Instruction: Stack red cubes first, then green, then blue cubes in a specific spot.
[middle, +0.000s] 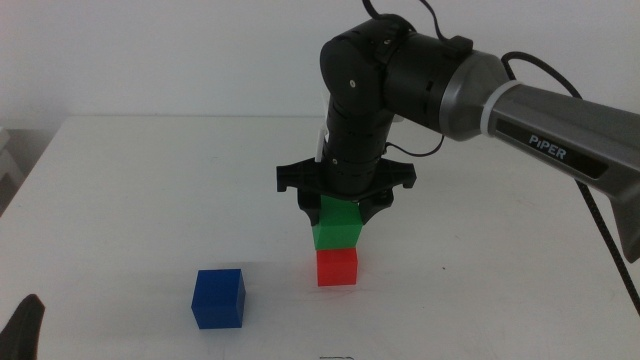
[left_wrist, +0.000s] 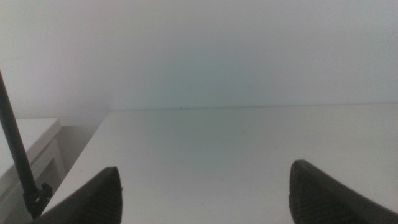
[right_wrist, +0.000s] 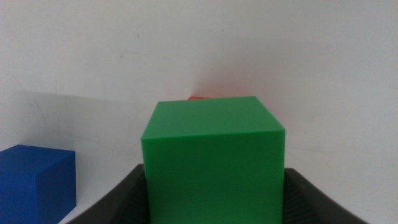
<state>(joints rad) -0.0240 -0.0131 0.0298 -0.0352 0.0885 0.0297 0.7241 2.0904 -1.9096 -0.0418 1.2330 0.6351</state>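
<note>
The red cube (middle: 337, 268) rests on the white table, just right of centre. Just above it hangs the green cube (middle: 335, 228), slightly skewed. My right gripper (middle: 343, 212) comes down from above and is shut on the green cube's upper half. In the right wrist view the green cube (right_wrist: 214, 155) fills the space between the jaws of the right gripper (right_wrist: 214, 186), and only a red sliver of the red cube (right_wrist: 211, 98) shows behind it. The blue cube (middle: 218, 298) lies alone on the table, left of the red cube, also seen as the blue cube (right_wrist: 37, 180). My left gripper (left_wrist: 205, 193) waits open at the table's front left corner.
The white table (middle: 500, 290) ends in a white wall behind. The right arm's dark body (middle: 400, 70) hangs over the red cube. A tip of the left gripper (middle: 25, 330) pokes in at the bottom left corner. A thin dark rod (left_wrist: 15, 149) stands beside a side table.
</note>
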